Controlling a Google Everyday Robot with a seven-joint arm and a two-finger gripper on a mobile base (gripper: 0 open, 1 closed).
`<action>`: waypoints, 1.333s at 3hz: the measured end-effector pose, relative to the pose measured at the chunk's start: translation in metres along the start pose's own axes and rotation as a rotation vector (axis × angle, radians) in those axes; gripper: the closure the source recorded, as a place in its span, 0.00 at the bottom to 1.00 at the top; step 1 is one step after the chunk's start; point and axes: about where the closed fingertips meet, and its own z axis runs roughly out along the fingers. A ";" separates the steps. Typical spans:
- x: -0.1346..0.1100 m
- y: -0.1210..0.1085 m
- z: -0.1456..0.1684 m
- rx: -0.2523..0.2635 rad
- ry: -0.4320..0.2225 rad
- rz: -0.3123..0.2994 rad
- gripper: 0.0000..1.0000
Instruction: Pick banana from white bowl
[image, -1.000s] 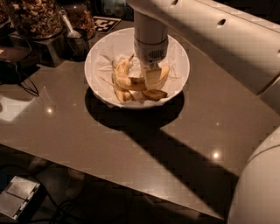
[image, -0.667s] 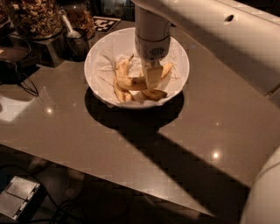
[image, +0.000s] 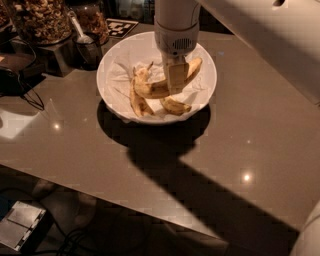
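The white bowl (image: 109, 98) stands on the brown table, lined with crumpled white paper. My gripper (image: 176, 84) comes straight down from above into the bowl. It is shut on the long curved banana (image: 150, 90) at its middle. That banana runs from the left of the bowl up to the right, and its ends look raised off the paper. Two other bananas lie in the bowl: one (image: 137, 103) at the left, pointing toward the front, and a shorter stubby one (image: 176, 106) below the gripper.
A dark metal cup with a spoon (image: 87, 47) stands just left of the bowl. Jars of nuts (image: 40, 20) and a black-and-white marker tag (image: 122, 26) are behind it. Black cables (image: 22, 90) lie at the left. The table's front edge (image: 125, 202) runs diagonally.
The gripper has closed around the long banana and raised it a little. The banana's ends now stand out to both sides of the fingers.
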 end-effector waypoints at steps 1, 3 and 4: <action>0.000 0.003 -0.023 0.030 0.004 0.002 1.00; -0.002 0.010 -0.072 0.137 0.001 -0.016 1.00; -0.003 0.007 -0.071 0.150 -0.005 -0.017 1.00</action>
